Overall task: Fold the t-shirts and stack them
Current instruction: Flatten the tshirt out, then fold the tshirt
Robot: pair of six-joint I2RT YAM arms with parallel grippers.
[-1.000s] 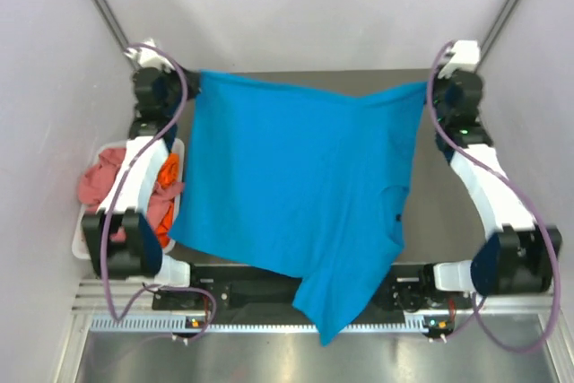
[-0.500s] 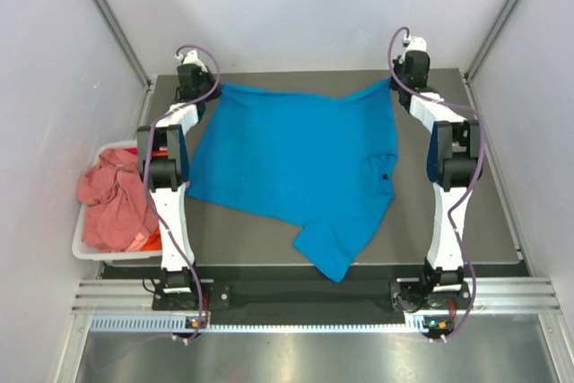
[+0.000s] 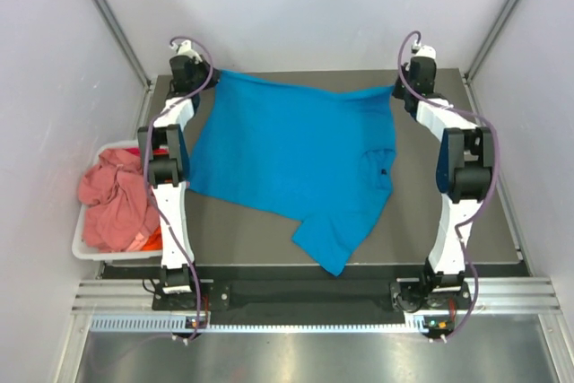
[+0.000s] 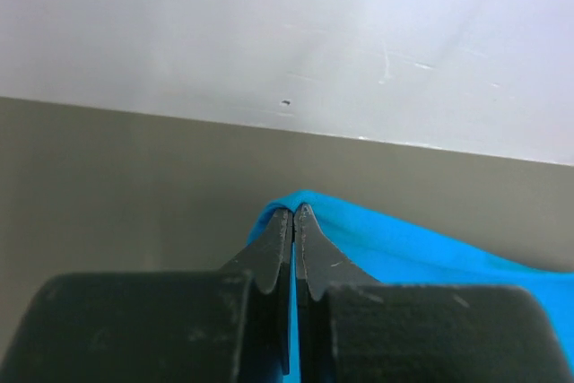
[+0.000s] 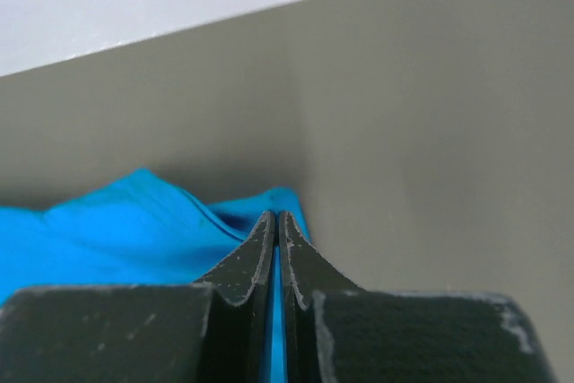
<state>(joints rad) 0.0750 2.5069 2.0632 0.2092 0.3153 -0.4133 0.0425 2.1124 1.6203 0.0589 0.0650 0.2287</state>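
Note:
A turquoise-blue t-shirt point(image 3: 296, 163) lies spread over the dark table point(image 3: 242, 239), with its near corner trailing toward the front edge. Both arms reach to the far side. My left gripper point(image 3: 206, 78) is shut on the shirt's far left corner, and blue cloth point(image 4: 404, 244) is pinched between the fingers of that gripper point(image 4: 293, 211). My right gripper point(image 3: 399, 89) is shut on the far right corner; in its wrist view, cloth point(image 5: 108, 230) runs out to the left of the gripper point(image 5: 274, 215). More t-shirts, salmon-pink point(image 3: 112, 199) and orange point(image 3: 148, 239), are heaped at the left.
A white slatted basket point(image 3: 81, 244) on the table's left end holds the heaped shirts. White walls close in at the back and on both sides. A metal rail point(image 3: 296, 298) carrying the arm bases runs along the front edge.
Both arms have swung from high near the camera out to the far side of the table. The blue shirt, hanging stretched between them before, now lies on the table.

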